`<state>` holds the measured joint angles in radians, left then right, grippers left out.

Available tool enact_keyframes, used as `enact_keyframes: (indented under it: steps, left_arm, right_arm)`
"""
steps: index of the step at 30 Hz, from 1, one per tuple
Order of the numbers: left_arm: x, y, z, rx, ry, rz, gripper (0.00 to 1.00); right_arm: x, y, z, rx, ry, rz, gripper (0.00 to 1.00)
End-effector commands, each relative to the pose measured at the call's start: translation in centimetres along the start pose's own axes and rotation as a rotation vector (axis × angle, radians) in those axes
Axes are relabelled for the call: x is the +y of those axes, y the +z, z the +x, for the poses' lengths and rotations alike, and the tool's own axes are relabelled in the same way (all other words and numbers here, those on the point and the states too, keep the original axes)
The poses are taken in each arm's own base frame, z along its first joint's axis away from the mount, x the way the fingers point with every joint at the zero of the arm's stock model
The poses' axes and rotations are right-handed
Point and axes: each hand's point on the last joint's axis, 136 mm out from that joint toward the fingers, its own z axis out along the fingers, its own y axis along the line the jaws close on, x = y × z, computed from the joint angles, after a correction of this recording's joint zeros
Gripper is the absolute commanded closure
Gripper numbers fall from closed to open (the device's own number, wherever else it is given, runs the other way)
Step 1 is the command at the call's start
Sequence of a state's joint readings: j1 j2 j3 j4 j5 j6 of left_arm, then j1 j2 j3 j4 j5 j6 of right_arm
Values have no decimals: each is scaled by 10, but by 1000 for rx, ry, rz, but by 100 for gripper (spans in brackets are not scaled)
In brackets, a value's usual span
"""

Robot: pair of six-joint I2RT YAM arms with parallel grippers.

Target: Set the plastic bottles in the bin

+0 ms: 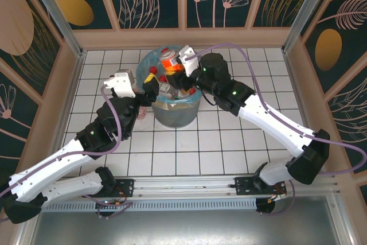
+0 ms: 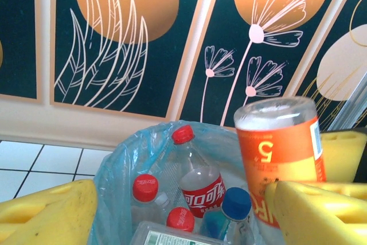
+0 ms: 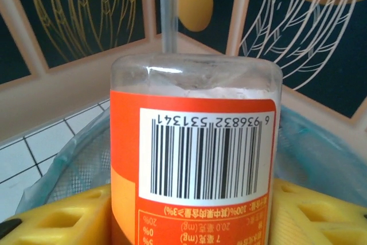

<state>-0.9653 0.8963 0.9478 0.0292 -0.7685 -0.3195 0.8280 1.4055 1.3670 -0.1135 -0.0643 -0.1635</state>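
My right gripper (image 1: 176, 66) is opening around an orange-labelled plastic bottle (image 1: 170, 60), upside down over the bin (image 1: 175, 116). In the right wrist view the bottle (image 3: 195, 153), barcode facing me, sits between the yellow fingers (image 3: 57, 222) of that gripper (image 3: 192, 222). In the left wrist view the same bottle (image 2: 281, 153) hangs above the bin's blue bag (image 2: 120, 164). Inside lie several bottles, among them a red-labelled one (image 2: 200, 185) and a blue-capped one (image 2: 236, 203). My left gripper (image 1: 150, 89) stands open at the bin's left rim, and nothing sits between the jaws of this gripper (image 2: 183, 222).
The bin stands on a white tiled floor (image 1: 229, 142) near the back wall (image 1: 183, 37). Patterned panels enclose the cell on three sides. Both arms reach over the bin, the left from the left side and the right from the right.
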Motion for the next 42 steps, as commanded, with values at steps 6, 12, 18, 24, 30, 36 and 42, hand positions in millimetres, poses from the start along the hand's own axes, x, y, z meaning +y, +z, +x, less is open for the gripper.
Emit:
enact_keyframes:
  steps: [6,12,18,24,30,36,42]
  left_arm:
    - [-3,2,5,14,-17,12,19]
    - [2,-1,3,6,-24,-7,19]
    - [10,-5,-3,-13,-26,-28,19]
    - [15,-8,-7,-26,-26,-45,19]
    - [20,-12,-9,-31,-27,-55,19]
    - [29,-18,-11,-43,-25,-78,19]
    - [29,-17,-9,-42,-16,-79,19]
  right_arm:
    - [9,-9,-1,-16,52,-47,14]
    - [6,-10,-11,-51,41,-30,14]
    - [9,5,-12,-25,60,-57,21]
    - [13,46,-8,82,129,-91,33]
    - [0,95,25,249,159,-18,39]
    - [-2,111,67,425,165,9,46]
    - [1,107,74,433,173,-4,49]
